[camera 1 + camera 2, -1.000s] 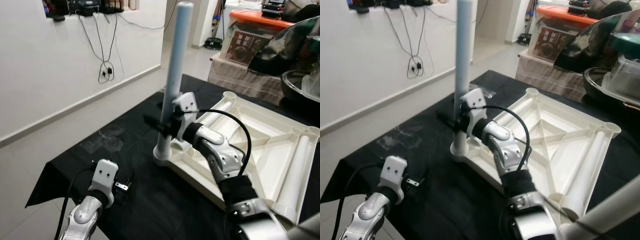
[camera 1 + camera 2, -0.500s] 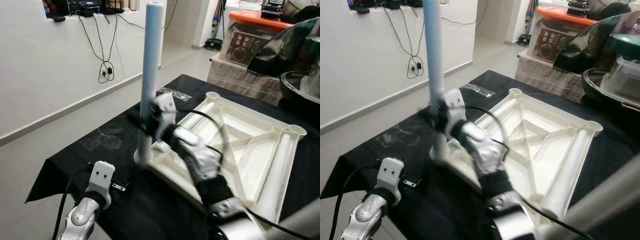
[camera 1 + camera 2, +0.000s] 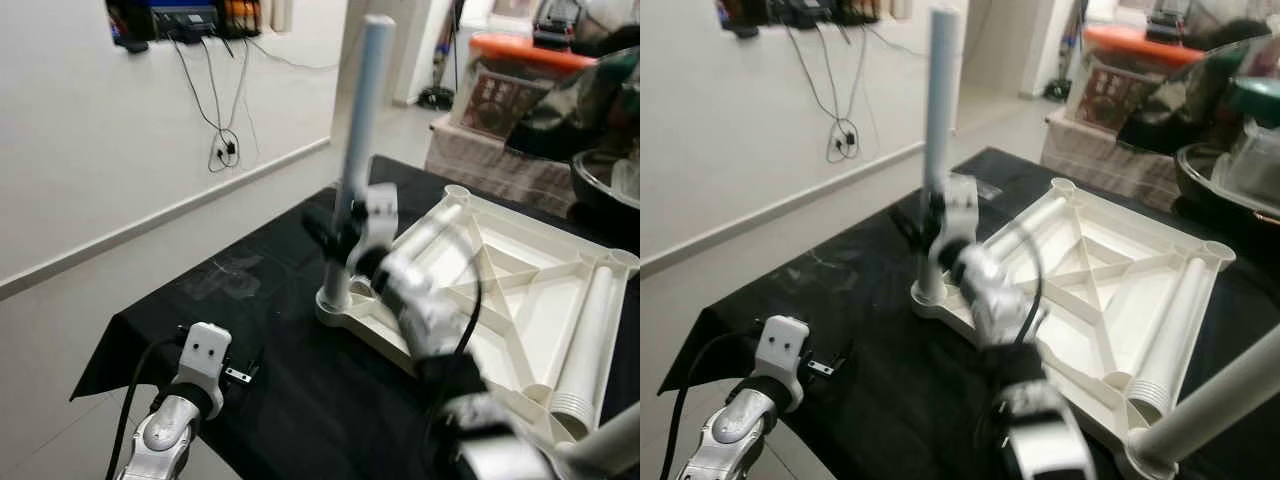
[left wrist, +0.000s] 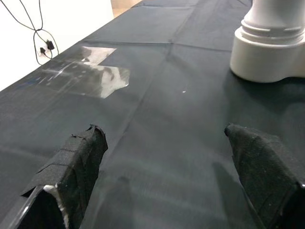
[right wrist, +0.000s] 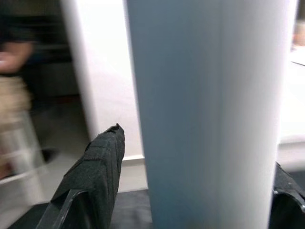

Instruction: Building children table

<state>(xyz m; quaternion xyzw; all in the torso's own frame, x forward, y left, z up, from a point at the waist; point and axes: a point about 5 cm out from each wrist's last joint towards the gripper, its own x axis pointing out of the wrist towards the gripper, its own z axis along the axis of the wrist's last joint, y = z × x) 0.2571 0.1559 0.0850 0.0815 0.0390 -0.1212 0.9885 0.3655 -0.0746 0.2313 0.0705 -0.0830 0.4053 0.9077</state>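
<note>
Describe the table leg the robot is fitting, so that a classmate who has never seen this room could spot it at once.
On the black-covered table lies an upturned white tabletop. At its near-left corner stands a pale blue-grey leg, with the right gripper around it. It is one of two upright legs; another leg lies flat.

We are seeing a pale blue-grey leg (image 3: 362,120) and a white tabletop (image 3: 520,270) lying on the counter (image 3: 200,310), which is wearing a black cloth. Our arms are shining silver, with black fingers (image 4: 71,167). The wall (image 3: 90,150) is showing white.
</note>
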